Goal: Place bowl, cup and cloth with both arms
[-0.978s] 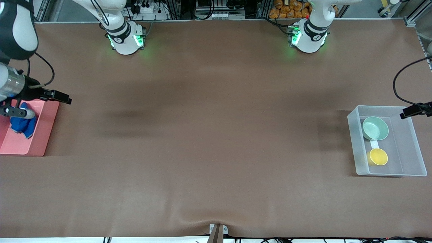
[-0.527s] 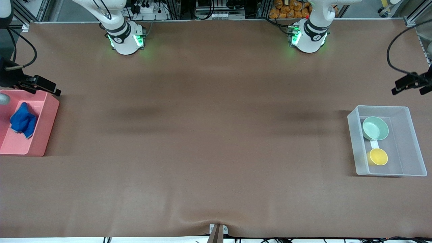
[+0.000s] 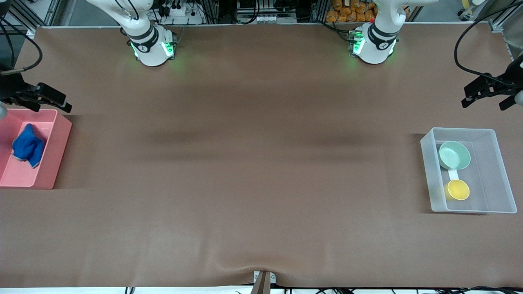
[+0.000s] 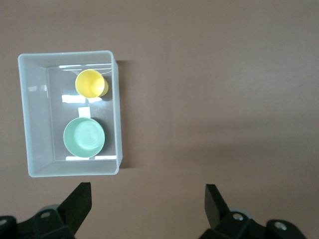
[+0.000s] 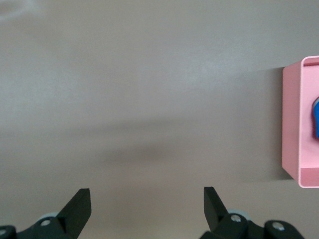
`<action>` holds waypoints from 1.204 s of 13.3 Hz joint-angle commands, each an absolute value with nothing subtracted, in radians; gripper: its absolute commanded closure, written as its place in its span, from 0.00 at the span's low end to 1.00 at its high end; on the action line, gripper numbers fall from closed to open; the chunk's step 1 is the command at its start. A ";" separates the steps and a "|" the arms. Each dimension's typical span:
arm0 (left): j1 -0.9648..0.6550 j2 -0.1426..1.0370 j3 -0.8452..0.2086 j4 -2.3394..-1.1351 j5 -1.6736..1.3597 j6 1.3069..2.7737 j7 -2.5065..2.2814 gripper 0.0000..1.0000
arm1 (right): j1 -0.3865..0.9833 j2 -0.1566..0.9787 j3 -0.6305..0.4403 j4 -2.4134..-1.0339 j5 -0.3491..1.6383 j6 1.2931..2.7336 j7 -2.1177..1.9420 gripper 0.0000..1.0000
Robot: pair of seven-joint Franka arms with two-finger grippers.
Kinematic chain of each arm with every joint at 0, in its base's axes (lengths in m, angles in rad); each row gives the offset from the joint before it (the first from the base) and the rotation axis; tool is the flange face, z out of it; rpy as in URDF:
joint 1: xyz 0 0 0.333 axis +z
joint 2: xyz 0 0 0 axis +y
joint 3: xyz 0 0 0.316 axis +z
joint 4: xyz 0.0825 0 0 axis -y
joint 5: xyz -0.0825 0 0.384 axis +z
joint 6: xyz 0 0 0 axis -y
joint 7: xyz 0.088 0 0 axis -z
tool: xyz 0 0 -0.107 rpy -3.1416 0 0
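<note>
While both arms hang raised over the brown table (image 3: 261, 163), we see the clear bin (image 3: 506, 192) at the left arm's end holding the bowl (image 3: 454, 154) and, nearer the front camera, the cup (image 3: 458, 189), apart from each other. Our left gripper (image 4: 148, 199) hangs over bare table beside that bin, jaws apart and empty. Well away from the clear bin, the pink bin (image 3: 49, 163) holds the crumpled cloth (image 3: 27, 146); our right gripper (image 5: 147, 200) hangs beside it, jaws apart and empty.

Bowl (image 3: 454, 155) and cup (image 3: 458, 189) in bin (image 3: 496, 163); cloth (image 3: 27, 145) in tray (image 3: 57, 151).
</note>
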State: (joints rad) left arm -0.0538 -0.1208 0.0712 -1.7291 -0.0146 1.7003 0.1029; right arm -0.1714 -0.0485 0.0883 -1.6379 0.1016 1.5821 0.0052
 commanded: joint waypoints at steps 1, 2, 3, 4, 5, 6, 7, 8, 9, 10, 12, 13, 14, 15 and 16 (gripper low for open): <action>-0.051 -0.110 0.044 -1.694 0.008 1.658 0.032 0.00 | -0.210 -0.037 0.084 -1.597 0.078 1.559 -0.089 0.00; -0.049 -0.109 0.046 -1.677 0.011 1.640 0.028 0.00 | -0.215 -0.038 0.084 -1.597 0.066 1.559 -0.104 0.00; -0.048 -0.107 0.046 -1.674 0.011 1.628 0.028 0.00 | -0.215 -0.040 0.084 -1.597 0.051 1.552 -0.106 0.00; -0.046 -0.109 0.048 -1.674 0.009 1.626 0.029 0.00 | -0.212 -0.043 0.087 -1.595 0.025 1.543 -0.106 0.00; -0.046 -0.109 0.049 -1.671 0.005 1.623 0.029 0.00 | -0.210 -0.043 0.089 -1.595 0.009 1.530 -0.104 0.00; -0.046 -0.109 0.049 -1.671 0.003 1.617 0.029 0.00 | -0.216 -0.041 0.086 -1.594 0.014 1.508 -0.101 0.00; -0.046 -0.109 0.049 -1.671 0.002 1.617 0.029 0.00 | -0.216 -0.041 0.084 -1.595 0.020 1.499 -0.103 0.00; -0.049 -0.107 0.049 -1.671 0.002 1.617 0.028 0.00 | -0.216 -0.043 0.084 -1.595 0.021 1.488 -0.094 0.00; -0.054 -0.107 0.052 -1.671 0.002 1.617 0.028 0.00 | -0.215 -0.043 0.084 -1.595 0.025 1.483 -0.092 0.00; -0.058 -0.107 0.055 -1.672 0.002 1.617 0.028 0.00 | -0.216 -0.043 0.084 -1.595 0.029 1.482 -0.091 0.00; -0.084 -0.107 0.070 -1.674 0.003 1.617 0.025 0.00 | -0.215 -0.044 0.086 -1.597 0.029 1.480 -0.091 0.00; -0.092 -0.107 0.083 -1.674 0.003 1.617 0.026 0.00 | -0.215 -0.046 0.086 -1.598 0.031 1.480 -0.091 0.00; -0.100 -0.107 0.087 -1.674 0.003 1.615 0.026 0.00 | -0.215 -0.048 0.086 -1.600 0.044 1.482 -0.077 0.00; -0.101 -0.107 0.092 -1.674 0.003 1.615 0.026 0.00 | -0.215 -0.048 0.086 -1.600 0.060 1.482 -0.046 0.00; -0.107 -0.107 0.094 -1.675 0.003 1.615 0.025 0.00 | -0.212 -0.048 0.087 -1.600 0.061 1.485 -0.028 0.00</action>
